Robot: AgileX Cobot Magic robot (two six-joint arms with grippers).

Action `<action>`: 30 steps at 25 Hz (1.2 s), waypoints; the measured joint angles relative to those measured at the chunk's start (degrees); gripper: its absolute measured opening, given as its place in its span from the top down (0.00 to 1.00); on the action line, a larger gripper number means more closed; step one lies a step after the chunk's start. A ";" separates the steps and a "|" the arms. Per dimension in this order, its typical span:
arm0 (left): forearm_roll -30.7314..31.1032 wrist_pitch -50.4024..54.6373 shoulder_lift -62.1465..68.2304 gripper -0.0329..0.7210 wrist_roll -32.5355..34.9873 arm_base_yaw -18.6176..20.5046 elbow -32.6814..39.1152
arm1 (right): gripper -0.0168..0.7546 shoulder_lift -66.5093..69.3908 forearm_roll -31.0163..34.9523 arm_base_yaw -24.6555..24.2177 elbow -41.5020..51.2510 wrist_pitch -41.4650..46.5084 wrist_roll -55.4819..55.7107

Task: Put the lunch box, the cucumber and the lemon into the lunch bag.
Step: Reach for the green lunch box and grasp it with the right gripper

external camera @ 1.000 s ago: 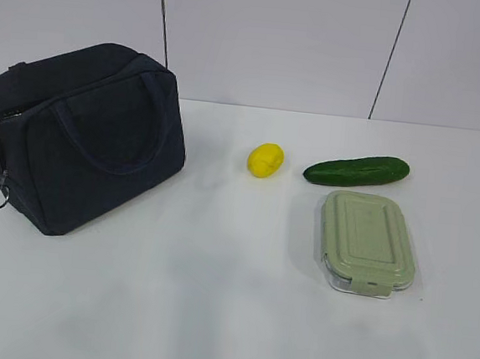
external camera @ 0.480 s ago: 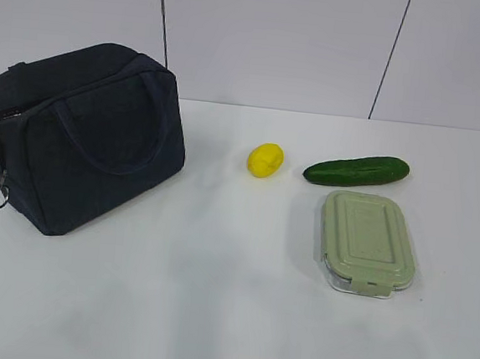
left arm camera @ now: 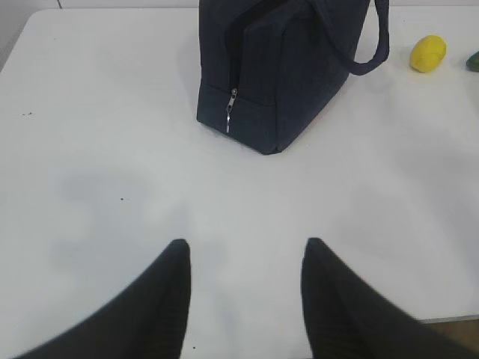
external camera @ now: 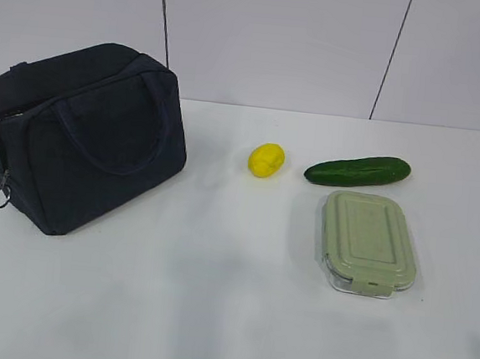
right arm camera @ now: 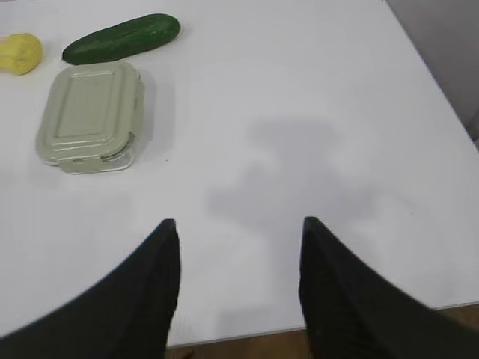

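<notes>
Lunch bag (external camera: 82,136) stands zipped, so nothing goes in yet. Lemon (external camera: 266,160), cucumber (external camera: 358,170), lunch box (external camera: 367,243) wait beside it, to its right; my left gripper (left arm camera: 245,250) and right gripper (right arm camera: 238,228) hover spread, empty.

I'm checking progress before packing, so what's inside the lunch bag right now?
Cannot be seen: the lunch bag looks zipped, its fabric hiding the interior. The lemon, cucumber and lunch box all lie outside on the table.
</notes>
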 joint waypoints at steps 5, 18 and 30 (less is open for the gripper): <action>0.00 0.00 0.00 0.51 0.00 0.00 0.00 | 0.47 11.93 1.21 0.00 -6.80 1.55 -1.78; 0.00 0.00 0.00 0.51 0.00 0.00 0.00 | 0.47 18.52 2.05 8.85 -12.41 0.76 -1.97; 0.00 0.00 0.00 0.51 0.00 -1.08 0.00 | 0.46 32.57 -7.60 10.83 -33.85 3.80 1.32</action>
